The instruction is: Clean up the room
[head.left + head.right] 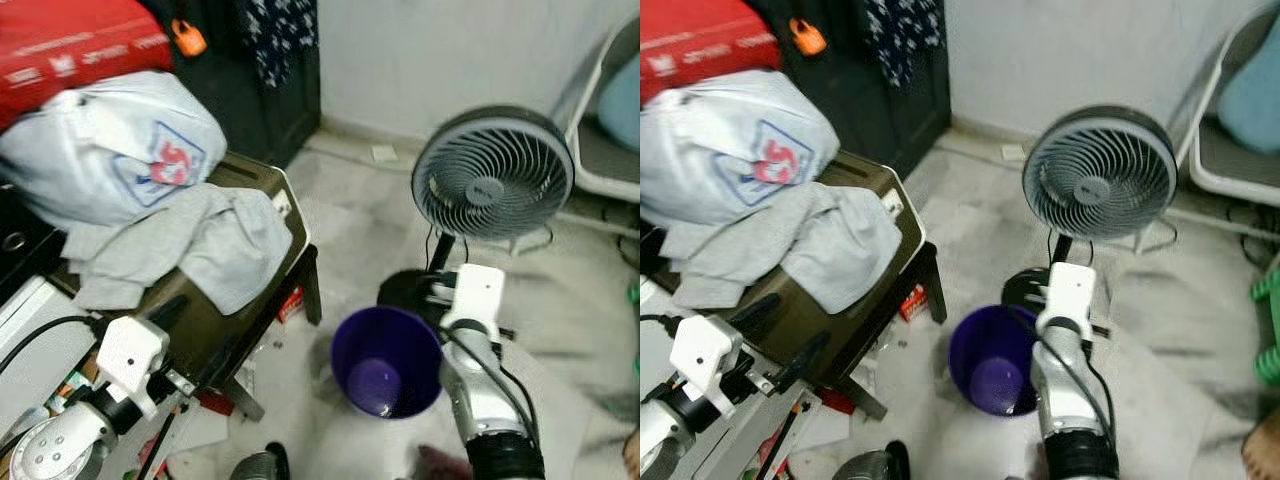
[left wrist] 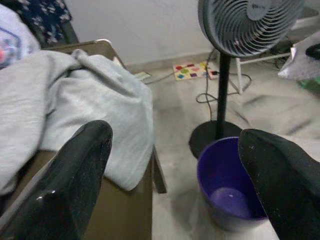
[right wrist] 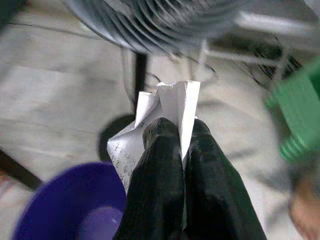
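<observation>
My right gripper (image 3: 177,132) pinches a crumpled white paper (image 3: 167,107) tight, to the right of the purple bin (image 1: 388,360) by the fan (image 1: 492,172). My left gripper (image 2: 175,165) is spread wide near the grey cloth (image 1: 190,245).

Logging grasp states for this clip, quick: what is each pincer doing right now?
Left pincer: open, holding nothing, near the grey cloth.
Right pincer: shut on a crumpled paper, to the right of the purple bin.
</observation>
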`<state>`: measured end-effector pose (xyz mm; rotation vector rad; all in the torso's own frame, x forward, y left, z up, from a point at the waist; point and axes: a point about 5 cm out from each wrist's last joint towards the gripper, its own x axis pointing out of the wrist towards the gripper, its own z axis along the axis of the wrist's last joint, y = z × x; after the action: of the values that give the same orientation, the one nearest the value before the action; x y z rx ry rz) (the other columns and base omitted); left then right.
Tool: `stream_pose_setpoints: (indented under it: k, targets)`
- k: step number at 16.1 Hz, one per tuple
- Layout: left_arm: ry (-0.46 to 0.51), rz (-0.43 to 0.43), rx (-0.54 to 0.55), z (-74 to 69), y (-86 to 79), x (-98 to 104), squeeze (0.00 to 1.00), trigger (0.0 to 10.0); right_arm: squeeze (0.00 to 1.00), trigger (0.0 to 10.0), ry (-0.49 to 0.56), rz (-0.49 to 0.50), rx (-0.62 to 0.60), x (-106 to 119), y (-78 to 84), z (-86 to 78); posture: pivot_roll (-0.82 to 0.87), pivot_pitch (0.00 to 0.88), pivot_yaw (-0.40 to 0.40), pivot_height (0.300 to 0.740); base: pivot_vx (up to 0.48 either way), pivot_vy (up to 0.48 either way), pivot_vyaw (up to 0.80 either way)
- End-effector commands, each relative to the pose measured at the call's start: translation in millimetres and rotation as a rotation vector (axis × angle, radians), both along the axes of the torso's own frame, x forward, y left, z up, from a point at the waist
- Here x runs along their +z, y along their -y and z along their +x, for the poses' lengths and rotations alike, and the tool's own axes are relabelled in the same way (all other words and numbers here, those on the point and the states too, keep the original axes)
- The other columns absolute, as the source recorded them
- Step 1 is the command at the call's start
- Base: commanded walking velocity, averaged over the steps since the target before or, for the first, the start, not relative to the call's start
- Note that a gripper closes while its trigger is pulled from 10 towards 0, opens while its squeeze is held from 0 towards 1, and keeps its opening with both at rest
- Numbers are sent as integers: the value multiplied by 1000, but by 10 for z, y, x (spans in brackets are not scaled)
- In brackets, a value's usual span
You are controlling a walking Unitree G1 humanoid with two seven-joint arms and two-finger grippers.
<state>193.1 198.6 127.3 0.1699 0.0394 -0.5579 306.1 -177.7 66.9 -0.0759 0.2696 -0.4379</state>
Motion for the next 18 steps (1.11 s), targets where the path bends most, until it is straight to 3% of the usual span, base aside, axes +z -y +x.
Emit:
stream_pose_setpoints:
  k: [1,4,6,10,14,17,18]
  targets:
    - [-10,5,-23,-22,30,31,0,10000,0,10000,-24,20,-33,-60,8,-22,142,269,103,740,0,0,0]
    - [-14,-6,-22,-42,60,86,0,10000,0,10000,-81,75,-52,-222,69,-98,155,286,120,740,0,0,0]
    - [-27,-8,-25,-58,86,100,0,10000,0,10000,-108,91,-2,-275,-26,-59,163,300,133,740,0,0,0]
    - [-34,-6,-21,-70,101,117,0,10000,0,10000,-133,106,20,-356,-59,-24,176,301,140,740,0,0,0]
    - [-40,-5,-8,-70,104,122,0,10000,0,10000,-71,79,80,-231,-117,112,174,302,144,740,0,0,0]
    - [-39,-7,-2,-47,115,122,0,10000,0,10000,25,34,173,-53,-287,203,171,301,143,740,0,0,0]
    - [-43,-6,-1,-53,113,108,0,10000,1000,10000,46,40,202,-27,-352,220,167,299,142,740,0,0,0]
